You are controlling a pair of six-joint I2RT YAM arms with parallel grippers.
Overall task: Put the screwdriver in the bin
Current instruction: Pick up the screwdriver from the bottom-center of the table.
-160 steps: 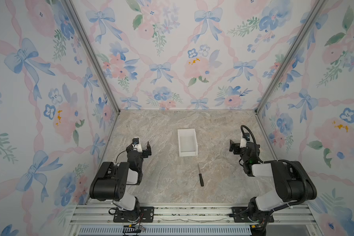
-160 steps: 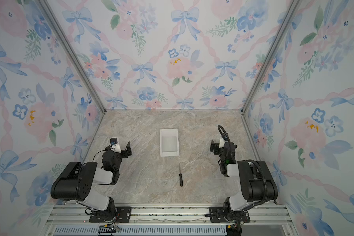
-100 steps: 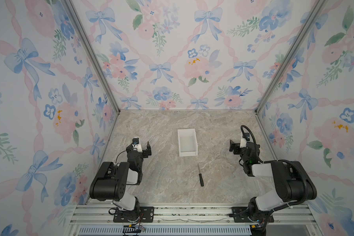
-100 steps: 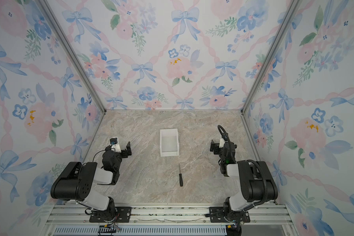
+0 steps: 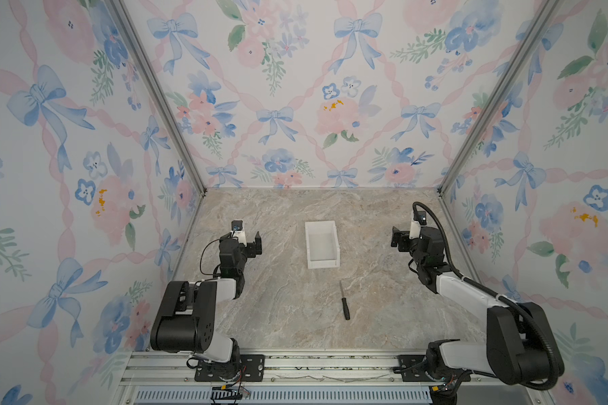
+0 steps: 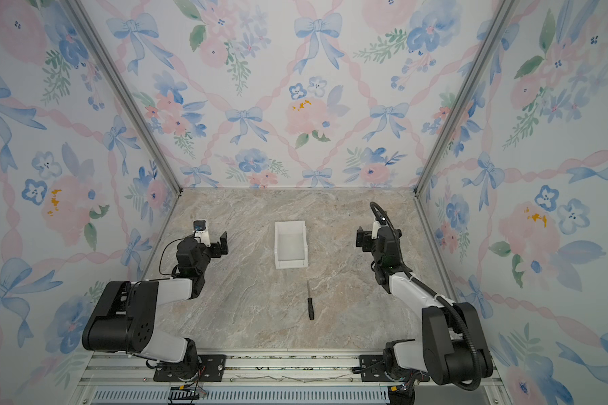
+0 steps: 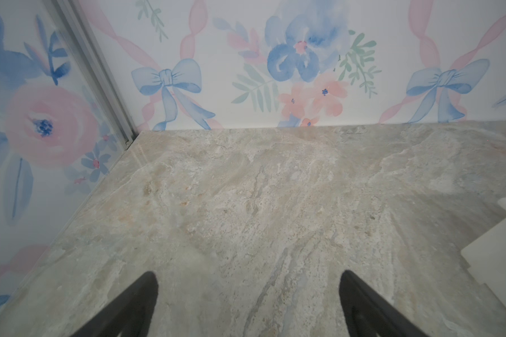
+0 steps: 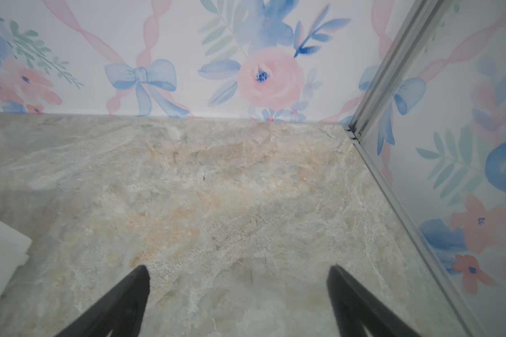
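Screwdriver (image 5: 344,301): lower centre in both top views, lying flat on the marble tabletop (image 5: 278,315), black handle nearest me, grey shaft aimed up-frame at the bin. It is untouched and well apart from both grippers, and looks laid out for an easy pick.
Left gripper (image 7: 249,274): jaws spread wide with only bare marble between them; it sits left of the bin.
Right gripper (image 8: 237,270): likewise gaping and empty, right of the bin. By my reckoning it is the closer one to the tool.
Bin (image 5: 323,263): centre frame, near the shaft tip, open top up and empty, so ready to receive.
Writing: none readable anywhere, only floral wallpaper (image 5: 295,105).
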